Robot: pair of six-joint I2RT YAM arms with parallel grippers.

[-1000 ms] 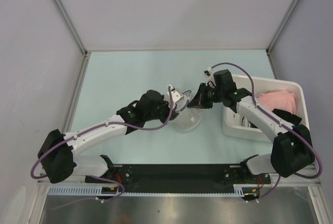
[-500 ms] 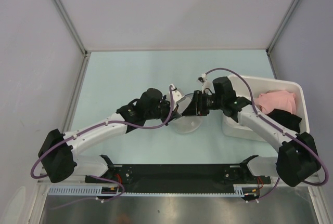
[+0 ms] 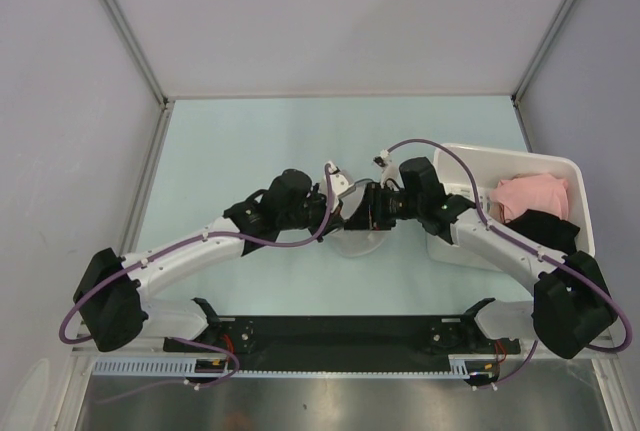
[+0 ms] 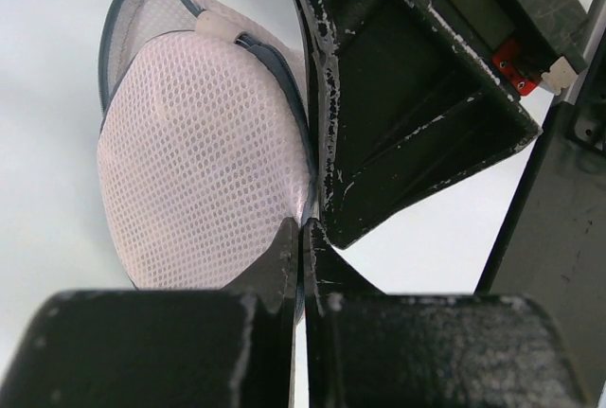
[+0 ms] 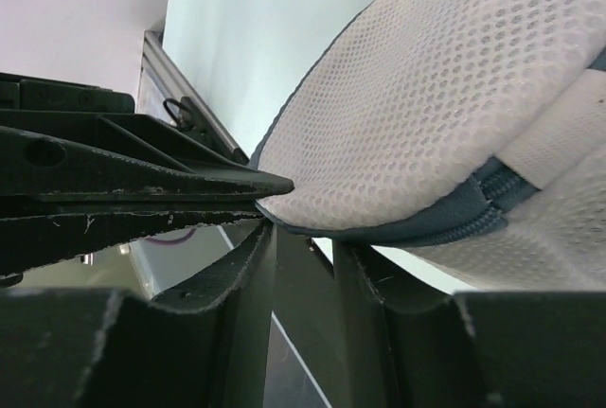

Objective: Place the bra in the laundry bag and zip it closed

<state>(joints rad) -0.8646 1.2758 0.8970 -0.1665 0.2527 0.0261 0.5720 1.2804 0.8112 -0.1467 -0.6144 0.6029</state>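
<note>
Left hand [image 4: 303, 238]: clenched on the bag [image 4: 199, 162], pinching a fold of mesh at the edge nearest its tips. The rest of the bag bulges out ahead of it and to its left. Same pinch as a second ago; this hand has hardly shifted.

Right hand [image 5: 305, 238]: this is the change. A second ago it was clamped shut and already beside the bag, at its edge. Now it has shifted a little to meet the left hand almost tip to tip, and its jaws stand part-way apart. The zip rim [image 5: 445, 219] runs just above and across its tips. Nothing shows between the fingers, so I read it as released, not yet gripping.

Bag: rounded and puffed, sitting between the two hands. Cannot tell whether it is lifted off the desk [image 3: 250, 141]. No zip pull found in any view.

Bra: not seen anywhere. The mesh is too dense to tell whether it is inside. Behind the right hand, the bin holds a pink garment [image 3: 535, 194] and a dark garment [image 3: 552, 228].

Reading: looks like a reach for the rim or the pull while the left hand steadies the bag. Zip stage or a re-grip to open the mouth, cannot say which. Next the right hand must close on the rim without knocking the mesh out of the left pinch
</note>
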